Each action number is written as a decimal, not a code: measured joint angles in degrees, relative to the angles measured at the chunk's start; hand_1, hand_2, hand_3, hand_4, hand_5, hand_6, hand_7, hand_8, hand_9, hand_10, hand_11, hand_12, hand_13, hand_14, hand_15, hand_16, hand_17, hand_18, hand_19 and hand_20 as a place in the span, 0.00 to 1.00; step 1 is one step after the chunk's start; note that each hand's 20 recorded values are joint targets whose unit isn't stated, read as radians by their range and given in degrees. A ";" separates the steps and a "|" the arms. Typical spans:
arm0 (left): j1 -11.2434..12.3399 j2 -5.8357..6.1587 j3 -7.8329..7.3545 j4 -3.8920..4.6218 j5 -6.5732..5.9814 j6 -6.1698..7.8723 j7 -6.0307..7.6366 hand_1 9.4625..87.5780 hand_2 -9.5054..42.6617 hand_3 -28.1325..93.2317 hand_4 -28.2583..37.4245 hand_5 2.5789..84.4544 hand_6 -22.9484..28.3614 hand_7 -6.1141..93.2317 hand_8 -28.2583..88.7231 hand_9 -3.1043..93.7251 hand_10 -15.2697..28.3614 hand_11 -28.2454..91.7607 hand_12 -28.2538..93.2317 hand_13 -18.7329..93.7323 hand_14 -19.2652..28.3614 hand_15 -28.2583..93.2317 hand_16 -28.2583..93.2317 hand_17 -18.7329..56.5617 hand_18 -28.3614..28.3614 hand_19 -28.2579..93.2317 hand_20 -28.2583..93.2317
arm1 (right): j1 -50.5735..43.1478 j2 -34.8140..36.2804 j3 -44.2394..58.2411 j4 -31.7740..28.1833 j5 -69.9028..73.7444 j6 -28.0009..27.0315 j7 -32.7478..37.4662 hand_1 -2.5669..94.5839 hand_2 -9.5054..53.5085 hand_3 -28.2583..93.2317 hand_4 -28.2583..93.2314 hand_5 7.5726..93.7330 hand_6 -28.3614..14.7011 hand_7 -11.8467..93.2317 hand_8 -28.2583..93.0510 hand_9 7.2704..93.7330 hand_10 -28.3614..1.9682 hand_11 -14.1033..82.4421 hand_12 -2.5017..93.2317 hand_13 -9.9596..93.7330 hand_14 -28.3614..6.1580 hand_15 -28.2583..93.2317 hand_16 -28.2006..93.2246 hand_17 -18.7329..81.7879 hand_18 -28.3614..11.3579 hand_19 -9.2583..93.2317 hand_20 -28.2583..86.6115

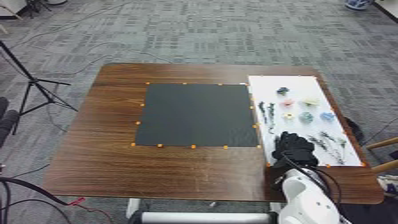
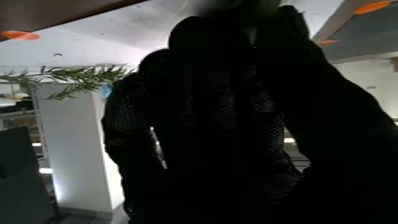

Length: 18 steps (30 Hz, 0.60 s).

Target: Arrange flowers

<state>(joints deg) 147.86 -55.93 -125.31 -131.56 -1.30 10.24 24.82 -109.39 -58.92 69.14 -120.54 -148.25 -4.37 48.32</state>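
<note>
Head view: your right hand [image 1: 294, 149] is hiding part of the near-left corner of the white sheet [image 1: 304, 82]; whatever is lying under the glove cannot be made out. The right arm [image 1: 311, 202] is coming in from the bottom edge, which is cutting it off, and is extending forward over the near edge of the table [image 1: 160, 175]. You are seeing the hand over the sheet, near the green sprigs [image 1: 324, 145] to its right; contact with them cannot be judged. Farther up the sheet, dark sprigs [image 1: 263, 112] are lying along the left side. To their right, a dark blue flower [image 1: 282, 91] and a pink flower [image 1: 288, 102] are sitting in line above a yellow flower [image 1: 289, 116], with a cream flower [image 1: 310, 101], a pale teal flower [image 1: 306, 117] and a blue flower [image 1: 327, 116] beyond. The black sheet [image 1: 194, 115] is lying just left of the white one.

Right wrist view: the dark glove is standing upright, masking much of your view. A leafy sprig [image 2: 84, 75] is running partly behind it. A greenish patch by the glove's tip is blurring beyond identification. How far open the hand is, and whether it is holding anything, you cannot tell.
</note>
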 measured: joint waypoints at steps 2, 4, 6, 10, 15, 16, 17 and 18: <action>-0.02 0.00 0.05 0.00 -0.07 0.00 0.01 0.15 0.51 0.80 0.00 0.41 0.60 0.10 0.18 0.36 0.62 0.31 0.31 0.34 0.61 0.35 0.19 0.21 0.58 0.34 0.29 | 0.45 -0.06 -0.20 0.43 -0.05 -0.10 0.25 0.63 0.00 0.85 0.00 0.79 0.68 0.54 0.39 0.89 0.64 0.39 0.55 0.77 0.57 0.70 0.61 0.54 0.00 0.93 0.58; -0.01 0.00 0.05 0.00 -0.17 -0.01 0.03 0.15 0.50 0.80 0.00 0.41 0.60 0.10 0.18 0.36 0.62 0.31 0.31 0.34 0.61 0.35 0.19 0.21 0.58 0.34 0.29 | 0.73 -0.16 -0.25 0.72 0.01 -0.06 0.46 0.63 0.00 0.86 0.00 0.78 0.68 0.56 0.39 0.91 0.65 0.37 0.55 0.80 0.62 0.68 0.62 0.55 0.00 0.93 0.58; 0.06 0.00 0.05 0.00 -0.22 -0.02 0.07 0.15 0.50 0.80 0.00 0.41 0.60 0.10 0.18 0.36 0.63 0.31 0.31 0.34 0.61 0.35 0.19 0.21 0.58 0.34 0.29 | 0.77 -0.25 -0.18 0.75 0.27 0.16 0.57 0.63 0.00 0.88 0.01 0.78 0.68 0.58 0.38 0.94 0.67 0.36 0.55 0.82 0.66 0.66 0.63 0.57 0.00 0.93 0.58; 0.15 0.00 0.03 0.00 -0.25 -0.03 0.08 0.15 0.50 0.79 0.00 0.41 0.60 0.10 0.18 0.36 0.62 0.31 0.31 0.34 0.61 0.35 0.19 0.21 0.58 0.34 0.29 | 0.43 -0.23 -0.09 0.85 0.89 2.29 0.76 0.62 0.00 0.89 0.03 0.77 0.69 0.60 0.37 0.95 0.67 0.35 0.57 0.84 0.66 0.65 0.65 0.57 0.00 0.94 0.58; 0.15 0.00 0.01 0.00 -0.21 0.08 0.01 0.20 0.49 0.79 0.00 0.41 0.57 0.11 0.18 0.36 0.62 0.31 0.31 0.34 0.60 0.35 0.19 0.22 0.58 0.34 0.30 | -1.04 0.25 -0.49 1.24 1.06 8.75 1.10 0.62 0.00 0.88 0.04 0.77 0.69 0.61 0.37 0.95 0.66 0.35 0.58 0.83 0.66 0.65 0.66 0.57 0.00 0.94 0.58; 0.14 0.00 -0.02 0.00 -0.07 0.29 -0.16 0.21 0.49 0.79 0.00 0.41 0.57 0.11 0.18 0.36 0.62 0.31 0.31 0.34 0.60 0.36 0.19 0.22 0.58 0.35 0.30 | -1.36 0.38 -0.61 1.27 1.06 9.92 1.16 0.62 0.00 0.88 0.04 0.77 0.69 0.62 0.37 0.95 0.66 0.35 0.58 0.83 0.66 0.65 0.66 0.57 0.00 0.94 0.58; 0.10 0.04 -0.04 0.04 0.24 0.58 -0.50 0.22 0.48 0.78 0.00 0.41 0.56 0.12 0.18 0.37 0.62 0.31 0.31 0.34 0.60 0.36 0.19 0.22 0.58 0.35 0.30 | -1.64 0.53 -0.71 1.28 1.05 11.02 1.22 0.62 0.00 0.88 0.04 0.77 0.68 0.62 0.37 0.95 0.66 0.35 0.58 0.83 0.66 0.65 0.66 0.57 0.00 0.94 0.58; 0.05 0.14 -0.04 0.17 0.70 0.83 -0.88 0.22 0.48 0.78 0.00 0.42 0.56 0.12 0.18 0.37 0.62 0.32 0.31 0.34 0.60 0.36 0.19 0.22 0.58 0.36 0.30 | -1.80 0.69 -0.77 1.26 1.03 11.94 1.30 0.61 0.00 0.89 0.04 0.77 0.69 0.62 0.37 0.95 0.66 0.35 0.58 0.83 0.66 0.65 0.66 0.57 0.00 0.94 0.58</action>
<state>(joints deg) 147.91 -55.79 -125.35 -131.39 -0.60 11.07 23.95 -111.18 -58.23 68.37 -119.28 -147.22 7.56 49.62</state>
